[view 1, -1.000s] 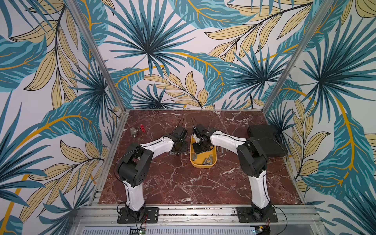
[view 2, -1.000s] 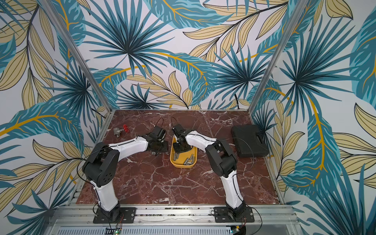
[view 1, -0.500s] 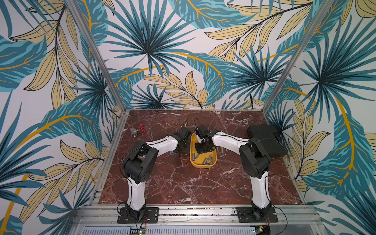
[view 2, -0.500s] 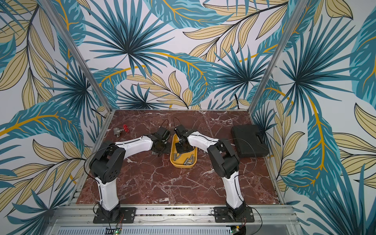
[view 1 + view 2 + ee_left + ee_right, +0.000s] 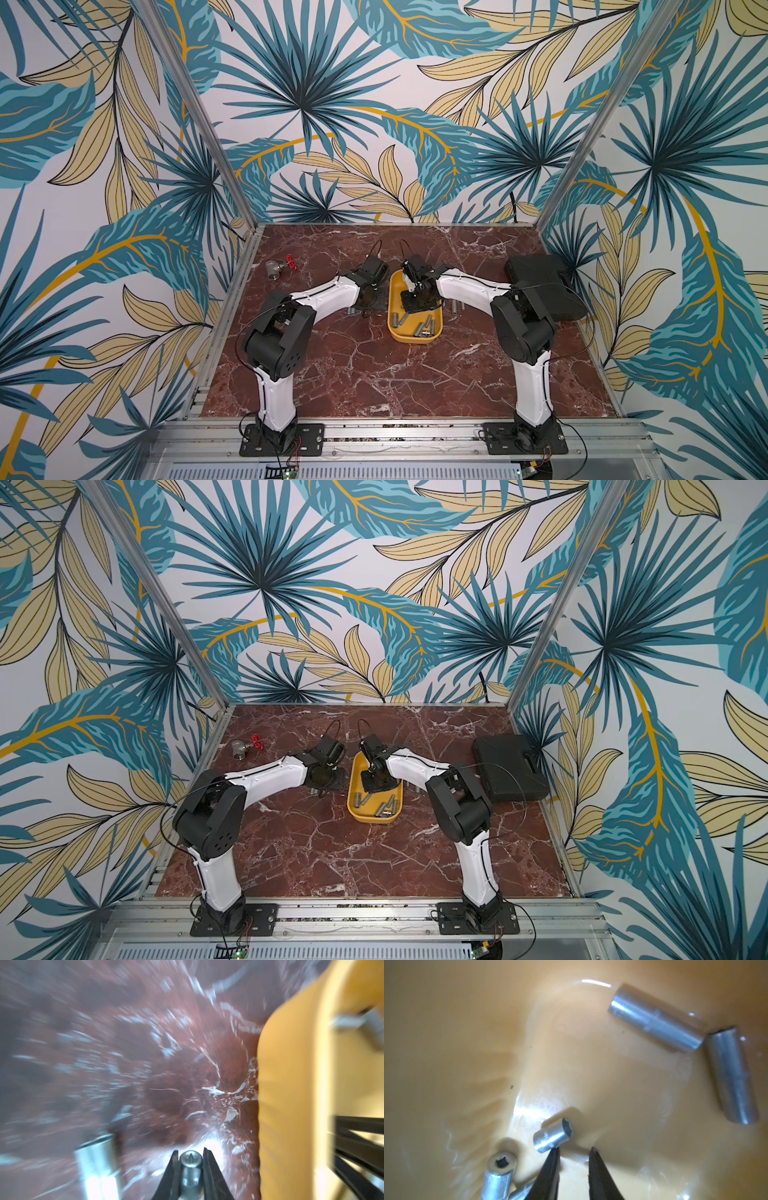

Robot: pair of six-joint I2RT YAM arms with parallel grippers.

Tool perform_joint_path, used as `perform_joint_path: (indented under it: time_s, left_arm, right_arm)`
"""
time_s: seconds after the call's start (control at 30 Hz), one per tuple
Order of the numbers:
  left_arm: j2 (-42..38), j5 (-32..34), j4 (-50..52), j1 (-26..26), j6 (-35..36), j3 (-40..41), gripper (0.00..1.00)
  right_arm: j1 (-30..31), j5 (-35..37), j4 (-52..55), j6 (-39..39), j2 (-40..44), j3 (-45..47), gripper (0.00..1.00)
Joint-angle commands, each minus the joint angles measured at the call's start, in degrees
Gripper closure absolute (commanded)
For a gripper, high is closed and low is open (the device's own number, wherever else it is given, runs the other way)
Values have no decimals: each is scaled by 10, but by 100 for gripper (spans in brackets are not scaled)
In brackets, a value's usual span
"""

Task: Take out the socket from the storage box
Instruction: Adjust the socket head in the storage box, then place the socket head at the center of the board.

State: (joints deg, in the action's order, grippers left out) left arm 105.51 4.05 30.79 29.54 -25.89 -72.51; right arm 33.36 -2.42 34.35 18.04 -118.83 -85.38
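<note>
In both top views you see the yellow storage box (image 5: pixel 415 340) near the middle of the marble table (image 5: pixel 374 374). Your right gripper (image 5: pixel 413 305) is down inside it, and your left gripper (image 5: pixel 368 305) is just outside its wall, over the table. Loose sockets (image 5: pixel 426 330) lie in the box's near end. From up here you cannot tell how wide either pincer stands. A black case (image 5: pixel 507 766) sits off to the right and a valve (image 5: pixel 245 748) with a red handle at the far left, the latter well apart from the arms.

The left wrist view is blurred, but it gives you what the top views hide. The left pincer's fingers (image 5: pixel 170 1176) are pressed onto a small socket (image 5: pixel 190 1160), held outside the box with the yellow wall beside it. A larger socket (image 5: pixel 97 1163) is near it, apparently on the table.

In the right wrist view the fingers (image 5: pixel 550 1172) stand slightly apart with nothing between them. A short socket (image 5: pixel 553 1136) lies on the box floor right at one fingertip. Two long sockets (image 5: pixel 654 1018) lie farther off.
</note>
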Motion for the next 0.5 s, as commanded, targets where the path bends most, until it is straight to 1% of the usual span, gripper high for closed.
perform_joint_path:
  time_s: [0.0, 0.13, 0.23, 0.33, 0.47]
  left_arm:
    - [-79, 34, 23, -42, 24, 26, 88]
    - [-127, 40, 30, -96, 42, 76, 88]
    - [-135, 29, 28, -130, 50, 105, 88]
    - [-126, 17, 22, -147, 55, 121, 88]
    - [-98, -2, 3, -150, 53, 131, 88]
  right_arm:
    - [-2, 0, 18, 8, 5, 15, 73]
    - [-2, -7, 13, 10, 11, 17, 73]
    - [-2, -14, 10, 13, 15, 13, 73]
    - [-2, -19, 11, 14, 16, 10, 72]
    - [-2, -26, 8, 24, 15, 6, 69]
